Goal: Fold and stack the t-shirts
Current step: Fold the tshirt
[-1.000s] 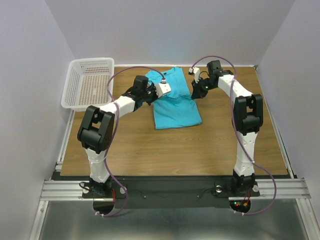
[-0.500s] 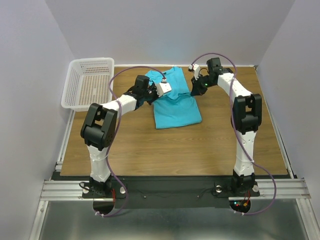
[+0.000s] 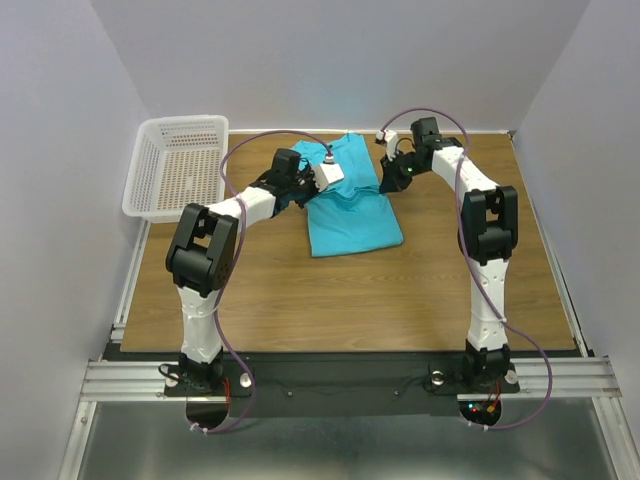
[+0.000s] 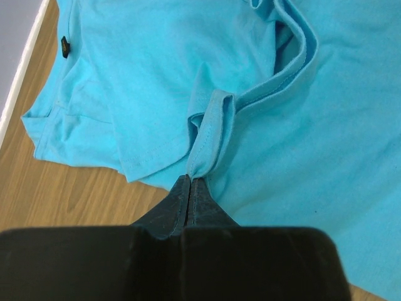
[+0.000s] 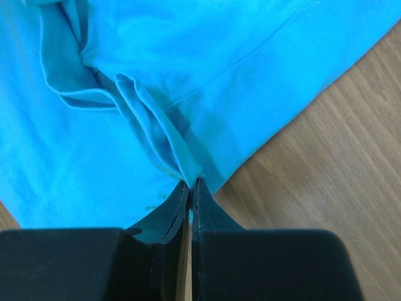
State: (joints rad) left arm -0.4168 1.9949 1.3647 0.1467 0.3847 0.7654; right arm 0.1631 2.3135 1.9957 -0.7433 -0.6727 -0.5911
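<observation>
Left pincer [image 4: 190,180] and right pincer [image 5: 190,184], each clamped on a pleat of the t-shirt [image 3: 355,225], have crept slightly rearward, so a fold seems to be starting.

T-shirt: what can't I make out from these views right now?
- Top view: the wrists cover where the left gripper and right gripper pinch the t-shirt.
- Left wrist view: cloth runs off top and right edges; the dark tag is too small to read.
- Right wrist view: cloth cut off at top and left.
- All views: folds hide how many layers.
</observation>
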